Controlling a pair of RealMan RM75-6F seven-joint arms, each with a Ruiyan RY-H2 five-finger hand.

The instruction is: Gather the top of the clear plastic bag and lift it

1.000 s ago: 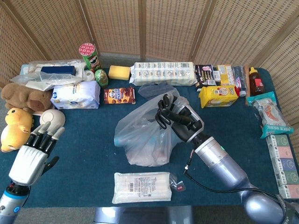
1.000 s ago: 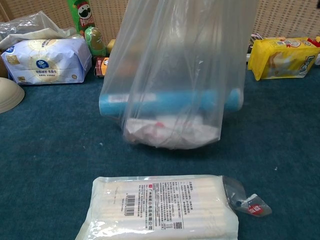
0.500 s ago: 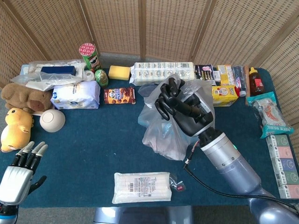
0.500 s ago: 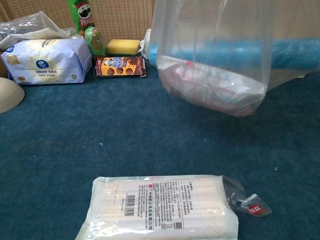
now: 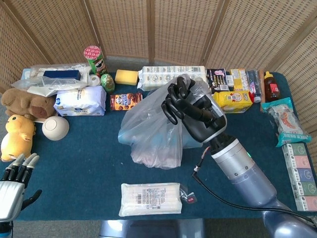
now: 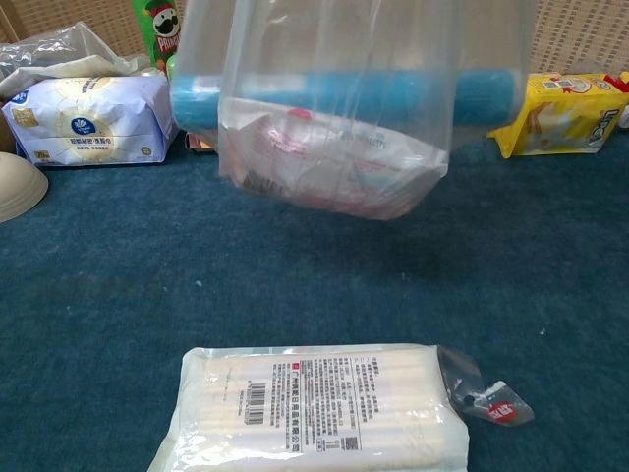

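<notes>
Bag (image 5: 151, 134) off the table (image 5: 89, 148) now, hung below right robot hand (image 5: 190, 111), which sits curled tight on the gathered neck at approx 12–1 o'clock of the load; chest view shows clear gap betw. bag bottom (image 6: 329, 192) and blue cloth, w/ shadow underneath. Load spreads away from the grip toward 7–8 o'clock, so bag hangs skewed, not plumb. Long axis set by blue roll (image 6: 344, 93) inside: lying level, running 9 to 3 across chest view, w/ flat packets beneath it. Judged: lift already made; next only needs a steady hold, w/ slip of bunched film the main risk. Right robot hand clearly the nearer one; left robot hand (image 5: 12, 181) well apart at 8 o'clock table corner, fingers extended side by side, holding nothing. Counts: 1 clear bag, 1 blue roll in it, 2 robot hands, 1 white sealed pack (image 6: 314, 408) lying at 6 o'clock, untouched.
</notes>
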